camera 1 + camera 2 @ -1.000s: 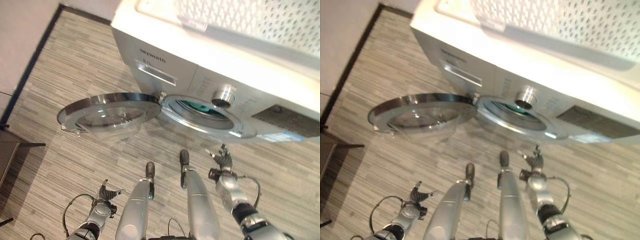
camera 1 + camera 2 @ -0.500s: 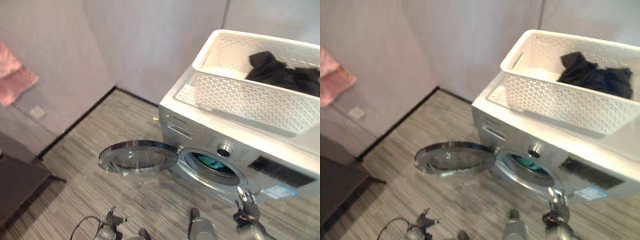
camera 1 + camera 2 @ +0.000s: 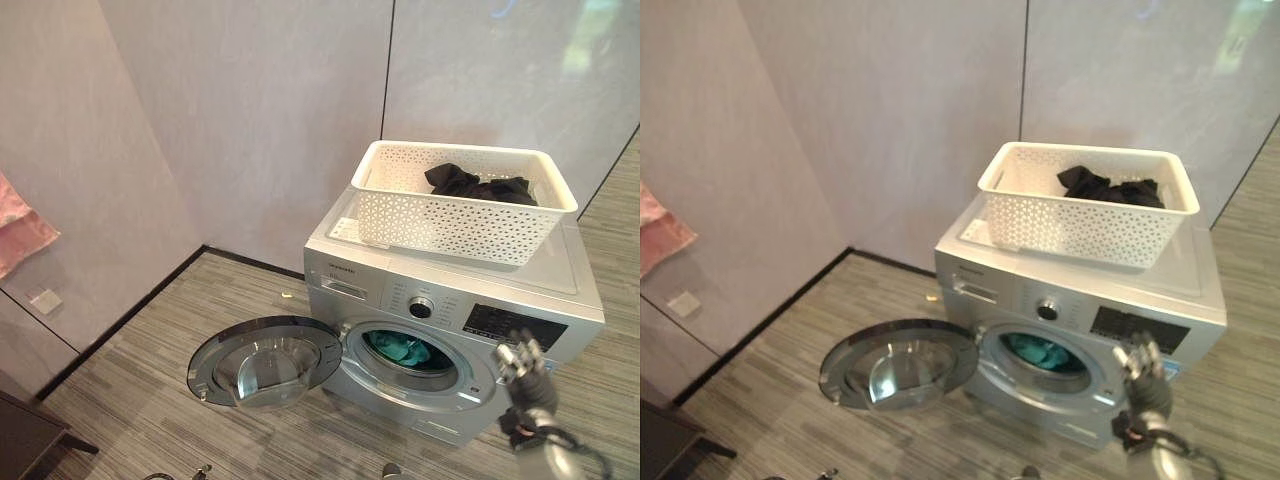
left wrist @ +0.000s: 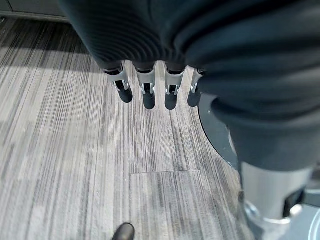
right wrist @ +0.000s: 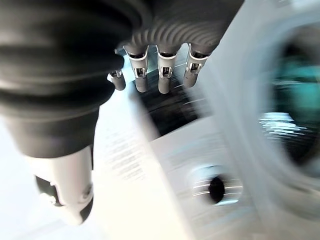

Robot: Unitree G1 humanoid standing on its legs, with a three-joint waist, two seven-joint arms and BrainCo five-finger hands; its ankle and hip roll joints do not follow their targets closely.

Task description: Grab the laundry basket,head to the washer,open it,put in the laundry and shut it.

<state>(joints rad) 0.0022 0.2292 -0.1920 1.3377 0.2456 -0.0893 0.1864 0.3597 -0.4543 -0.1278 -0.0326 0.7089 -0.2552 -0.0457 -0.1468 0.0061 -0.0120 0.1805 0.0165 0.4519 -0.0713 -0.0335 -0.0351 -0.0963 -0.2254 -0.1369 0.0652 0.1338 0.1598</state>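
The silver washer (image 3: 350, 275) stands against the wall with its round door (image 3: 265, 362) swung wide open to the left. Some teal cloth (image 3: 400, 349) lies inside the drum. On the washer's top sits the white laundry basket (image 3: 455, 222) with dark clothes (image 3: 475, 185) in it. My right hand (image 3: 527, 375) is raised in front of the washer's right front panel, fingers straight and holding nothing. In the left wrist view my left hand (image 4: 172, 92) hangs low over the striped floor, fingers straight and empty.
Grey walls meet in a corner behind the washer. A pink cloth (image 3: 20, 230) hangs at the left wall above a small wall plate (image 3: 42, 298). A dark piece of furniture (image 3: 25, 440) stands at the lower left. Open floor lies in front of the door.
The camera has tilted up, so the washer and basket now show whole. My right hand has lifted to the height of the washer's front; the door stays open.
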